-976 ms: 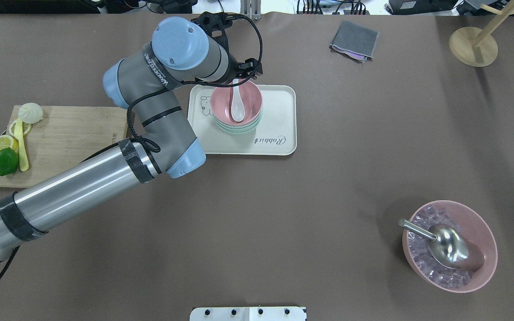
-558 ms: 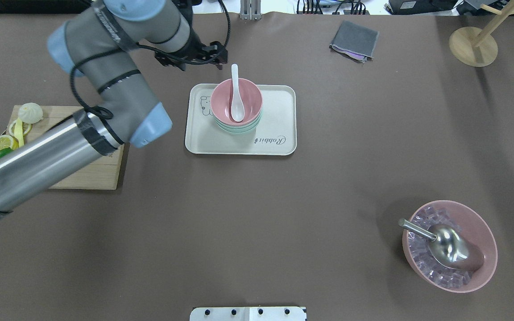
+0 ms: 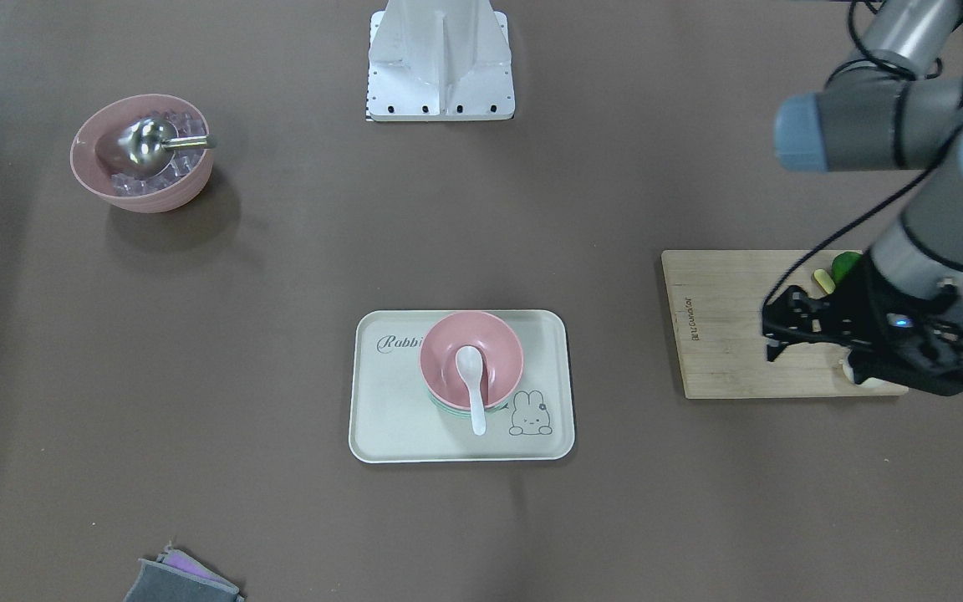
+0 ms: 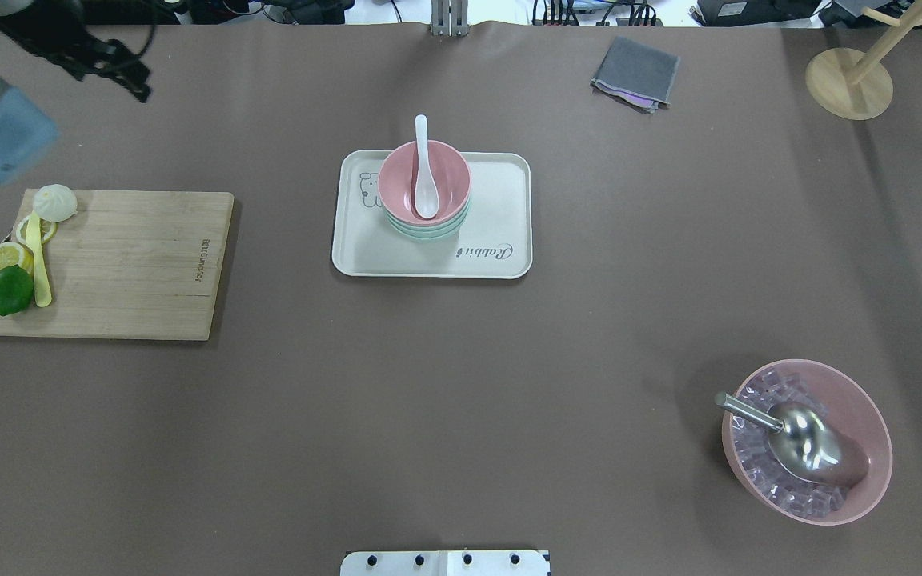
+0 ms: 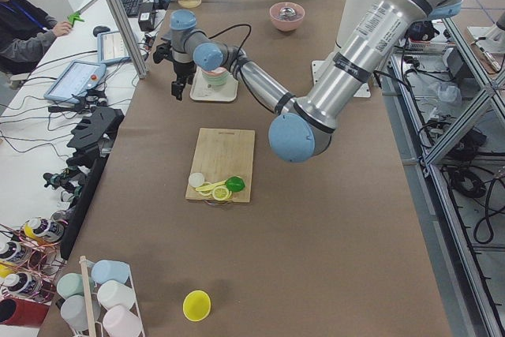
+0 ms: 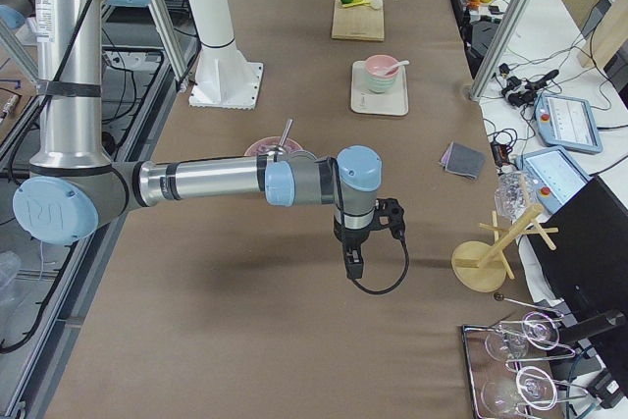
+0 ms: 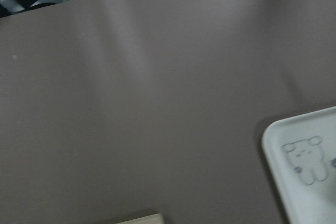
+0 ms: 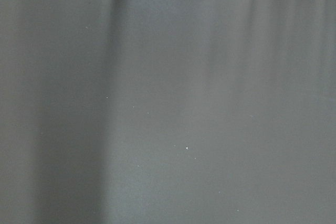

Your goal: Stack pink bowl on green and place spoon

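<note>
The pink bowl (image 4: 424,182) sits nested on the green bowl (image 4: 429,232), whose rim shows just beneath it, on the cream tray (image 4: 501,200). The white spoon (image 4: 424,172) lies in the pink bowl with its handle over the far rim. The stack also shows in the front view: pink bowl (image 3: 494,355), spoon (image 3: 473,385), tray (image 3: 381,401). My left gripper (image 3: 778,326) is open and empty, far from the tray, above the cutting board; it shows at the top left of the overhead view (image 4: 139,86). My right gripper (image 6: 351,267) shows only in the right side view; it is open and empty.
A wooden cutting board (image 4: 125,264) at the left holds a lime (image 4: 10,290), lemon slices, a bun and a yellow-green stalk. A large pink bowl of ice (image 4: 807,442) with a metal scoop stands front right. A grey cloth (image 4: 635,74) and a wooden stand (image 4: 849,82) lie at the back.
My left arm has pulled away from the bowls, up and far to the left. The spoon stays in the pink bowl, free of the gripper.
</note>
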You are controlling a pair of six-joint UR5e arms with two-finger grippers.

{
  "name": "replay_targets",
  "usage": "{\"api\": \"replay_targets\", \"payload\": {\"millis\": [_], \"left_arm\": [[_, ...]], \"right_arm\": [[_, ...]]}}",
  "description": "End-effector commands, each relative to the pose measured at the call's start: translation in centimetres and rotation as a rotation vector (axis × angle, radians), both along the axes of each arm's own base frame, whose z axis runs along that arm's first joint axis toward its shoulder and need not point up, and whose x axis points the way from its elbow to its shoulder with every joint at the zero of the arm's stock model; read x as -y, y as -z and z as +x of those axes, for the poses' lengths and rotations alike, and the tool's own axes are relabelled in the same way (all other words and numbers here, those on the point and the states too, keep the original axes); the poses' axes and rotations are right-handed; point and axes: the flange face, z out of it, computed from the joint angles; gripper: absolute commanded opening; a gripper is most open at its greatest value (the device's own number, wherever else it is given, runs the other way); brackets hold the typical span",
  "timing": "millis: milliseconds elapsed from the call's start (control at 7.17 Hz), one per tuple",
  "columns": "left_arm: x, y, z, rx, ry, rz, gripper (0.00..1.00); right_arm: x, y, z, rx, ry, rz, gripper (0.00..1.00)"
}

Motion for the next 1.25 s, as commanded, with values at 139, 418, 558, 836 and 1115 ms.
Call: {"api": "replay_targets", "payload": {"millis": [139, 418, 558, 836, 1115], "left_arm": [[-7.0, -19.5, -15.6, 0.073, -0.106, -0.021, 0.98], [-11.3, -29.0, -21.3, 0.097, -0.015, -0.203, 0.98], [-10.8, -33.4, -24.7, 0.107, 0.048, -0.231, 0.98], [-15.5, -36.6, -26.8, 0.094, 0.124, -0.28, 0.98], [-15.9, -35.6, -26.6, 0.046, 0.128, -0.28, 0.98]], "right_arm": [[-1.0, -1.7, 0.0, 0.0, -0.002, -0.036, 1.0], [-1.4, -2.2, 0.0, 0.001, -0.006, -0.051, 1.0], [-1.4, -2.3, 0.0, -0.001, -0.008, -0.055, 1.0], [-1.6, -2.6, 0.0, 0.005, -0.009, -0.064, 1.0], [-1.5, -2.4, 0.0, 0.007, -0.01, -0.06, 1.0]]}}
